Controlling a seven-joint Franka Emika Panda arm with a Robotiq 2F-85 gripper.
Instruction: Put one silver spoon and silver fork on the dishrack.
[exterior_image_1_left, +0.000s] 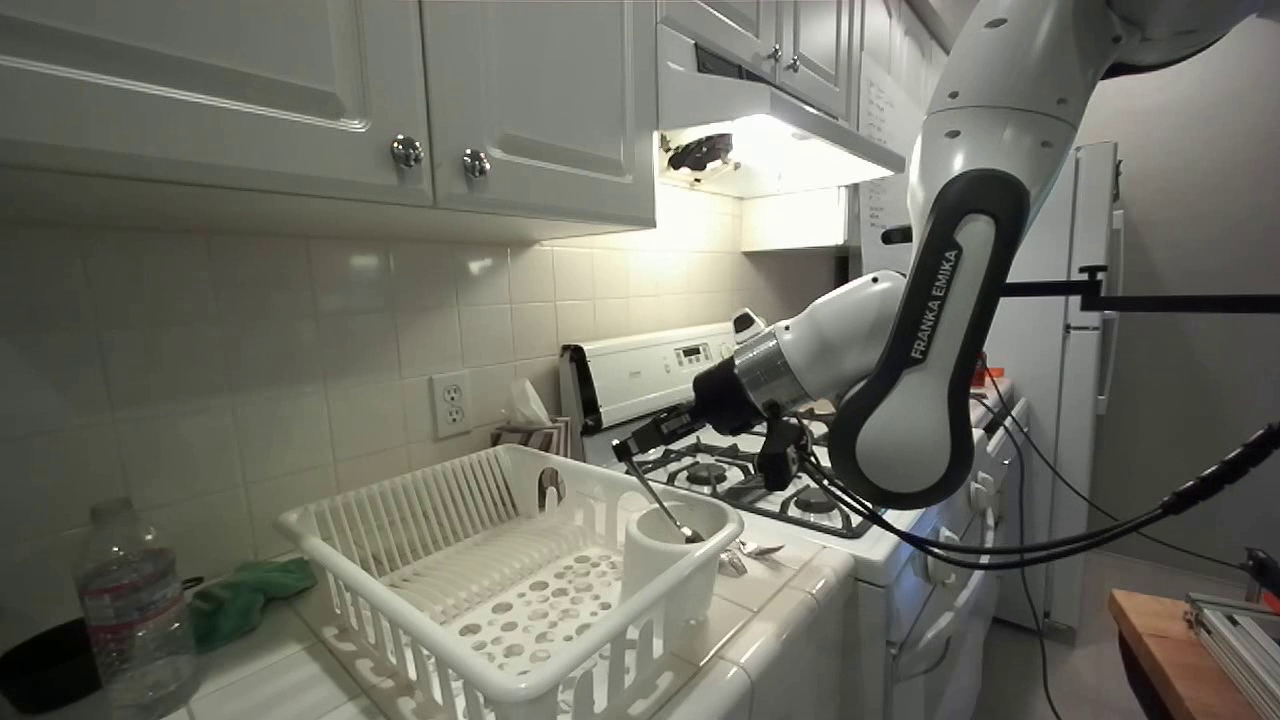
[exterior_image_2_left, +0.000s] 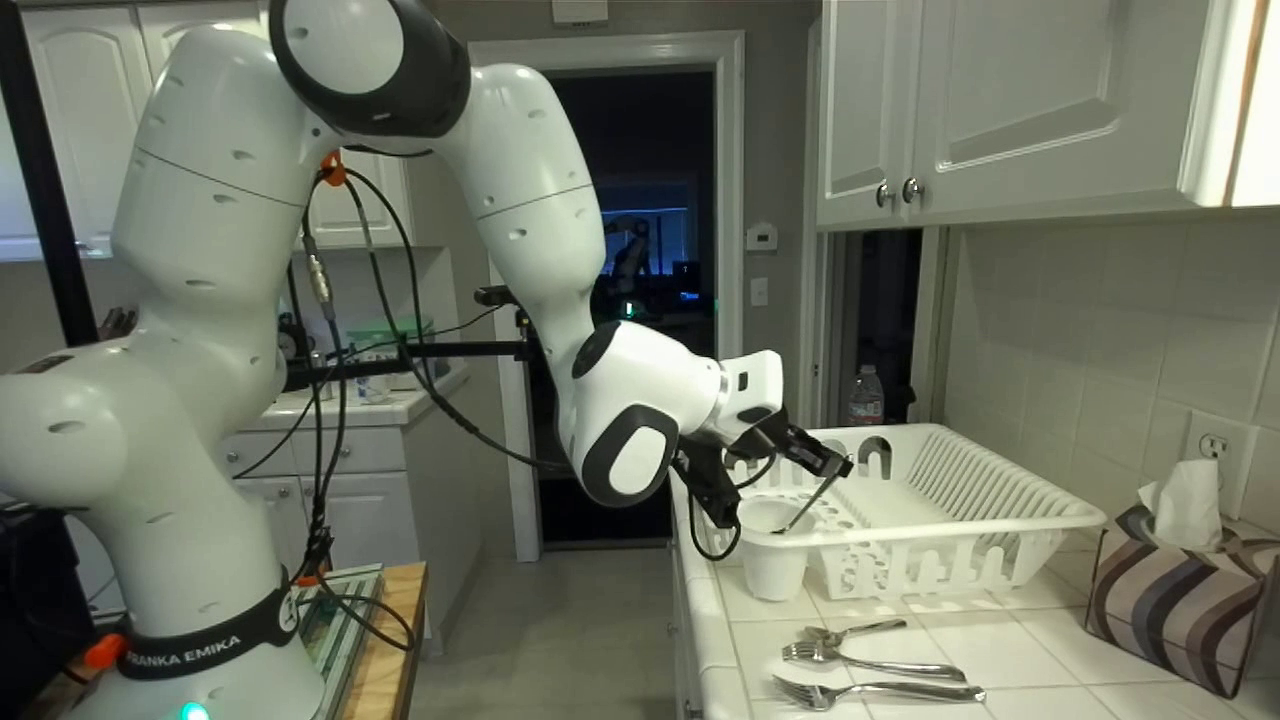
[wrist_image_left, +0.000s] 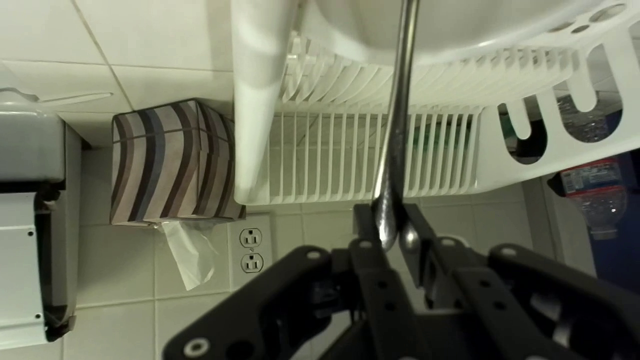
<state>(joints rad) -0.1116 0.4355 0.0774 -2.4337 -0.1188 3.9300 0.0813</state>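
Tool (wrist_image_left: 389, 216) gripped slim, shiny metal utensil (wrist_image_left: 401, 95), tilted, tip at mouth of white cup (exterior_image_2_left: 775, 572) by corner of slotted plastic dishrack (exterior_image_2_left: 950, 533); tined forks (exterior_image_2_left: 890, 688) lay near it on tiled bench (exterior_image_2_left: 1010, 640).

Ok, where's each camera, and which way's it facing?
An exterior view: sits across the dishrack from the stove, facing both; arm and gripper show.
An exterior view: sits stove-side, facing cutlery and dishrack; arm shows from base to gripper.
Wrist view: rides on the arm, picture upside down, facing dishrack and wall; fingers gripping a utensil show.
Both exterior views share gripper, dishrack, tissue box and bottle.
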